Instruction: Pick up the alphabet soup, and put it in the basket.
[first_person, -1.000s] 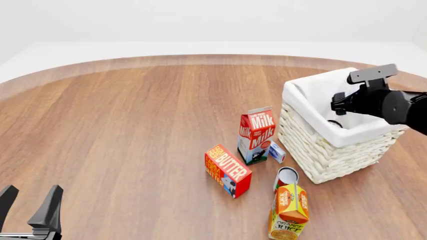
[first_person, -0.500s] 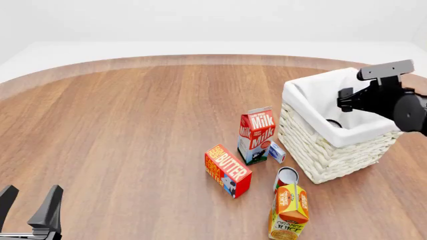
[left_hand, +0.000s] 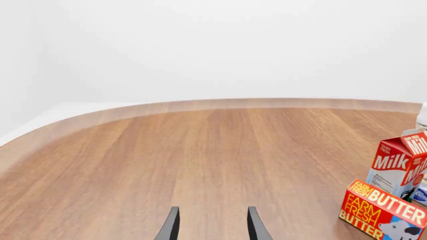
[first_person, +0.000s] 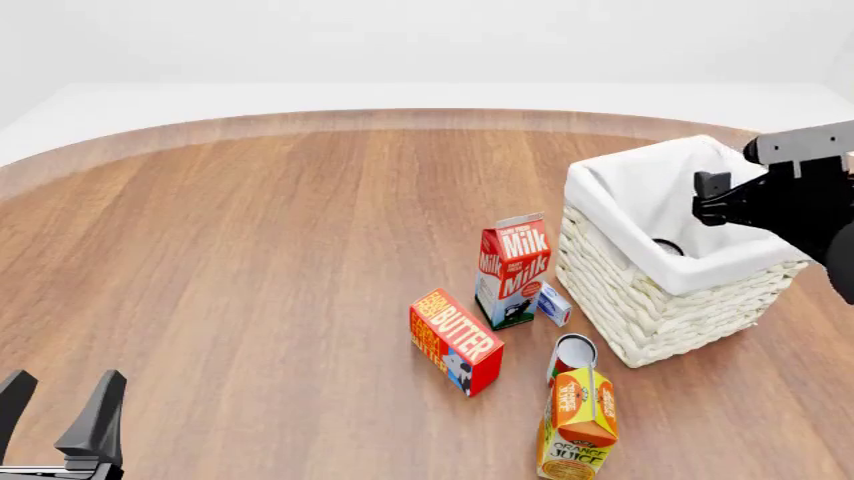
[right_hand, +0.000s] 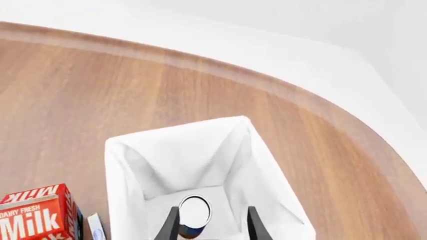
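The black right gripper (right_hand: 208, 225) has drawn back to the right and slightly up from over the large white wicker basket (first_person: 627, 290), its fingers apart and empty (the small silver-topped blue-labelled soup can (right_hand: 194, 215) stands inside on the lining).

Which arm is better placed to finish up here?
Right. Its hand hangs open over the basket, where the alphabet soup already sits; it need only withdraw. The left hand is far off.

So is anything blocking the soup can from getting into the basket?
No, nothing visible does. The alphabet soup already sits inside the basket, and the right gripper is open above it.
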